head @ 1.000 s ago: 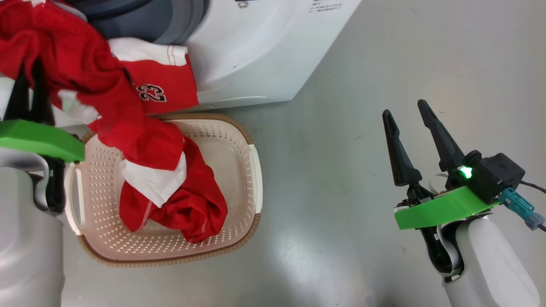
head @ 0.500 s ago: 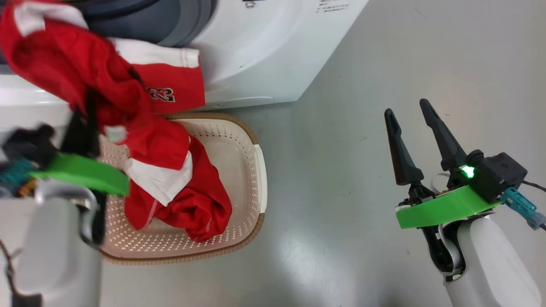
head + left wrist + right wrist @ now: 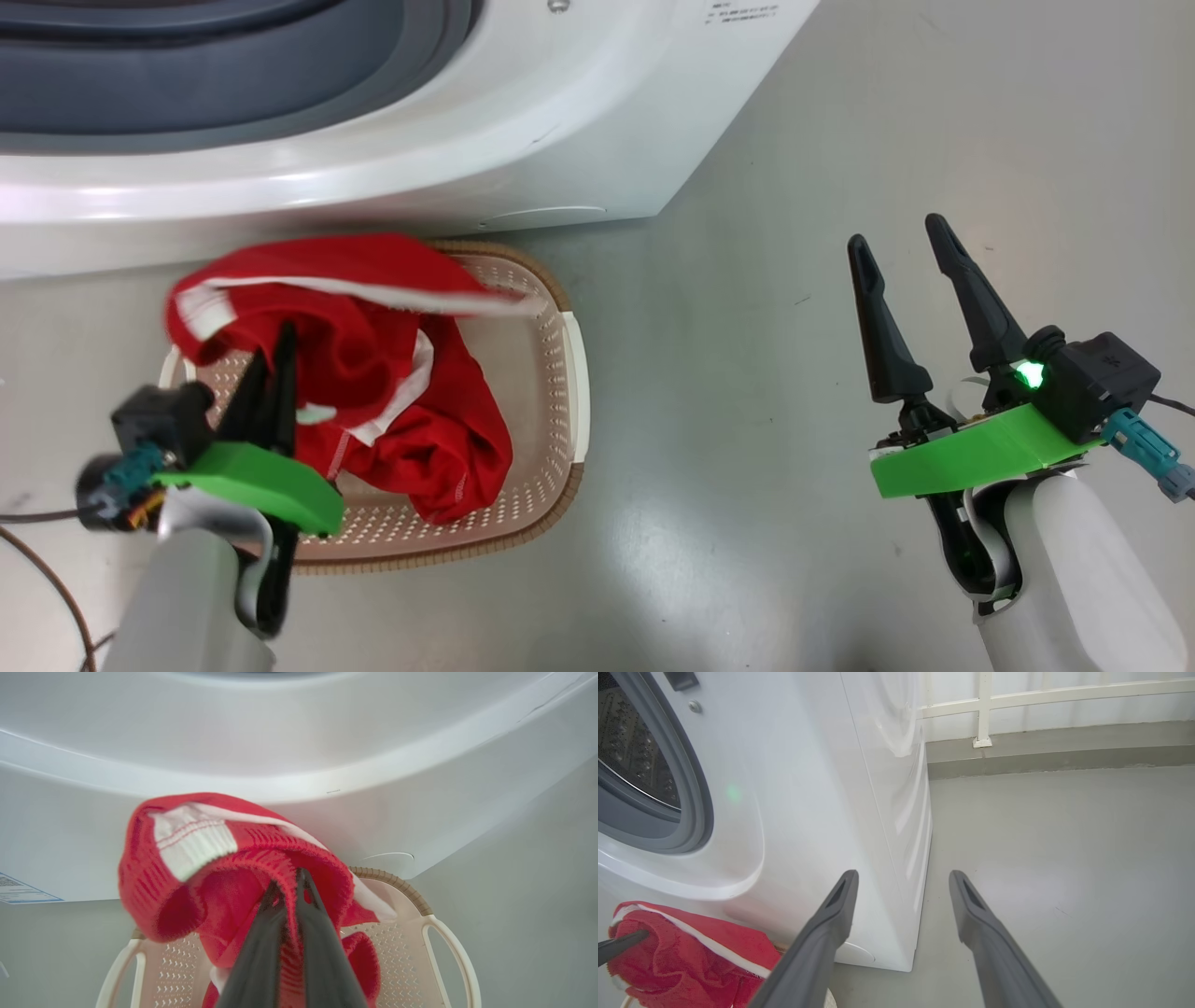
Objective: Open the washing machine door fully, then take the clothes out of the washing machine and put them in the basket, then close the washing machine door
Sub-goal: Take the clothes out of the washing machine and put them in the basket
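At the left of the head view, the left gripper (image 3: pixel 277 359) is clamping its two dark fingers together on the red clothes (image 3: pixel 392 373) and is now hanging low over the near left corner of the basket (image 3: pixel 571 373). A second ago that garment was stretching from the mouth of the washing machine (image 3: pixel 420 177) down into the basket. It is now lying clear of the machine, bunching over the basket with a white-trimmed edge trailing across the far rim. This suggests the load is nearly delivered and the fingers need only let go. At the right, the right gripper (image 3: pixel 898 233) is idling over the bare grey floor (image 3: pixel 747 392), fingers spread apart and holding nothing, just as before. The left wrist view is adding the detail of the grip: red knit is being pinched between the closed fingers, a white ribbed cuff is folding over above them, and a blue label (image 3: pixel 23 891) is showing on the machine's front. The right wrist view is giving what the others lack: the grey gasket (image 3: pixel 698 802) and the perforated steel drum (image 3: pixel 630 760) are standing uncovered. Whether more clothing is waiting inside cannot be told from that slice. A pale railing (image 3: pixel 1017 695) is running behind.
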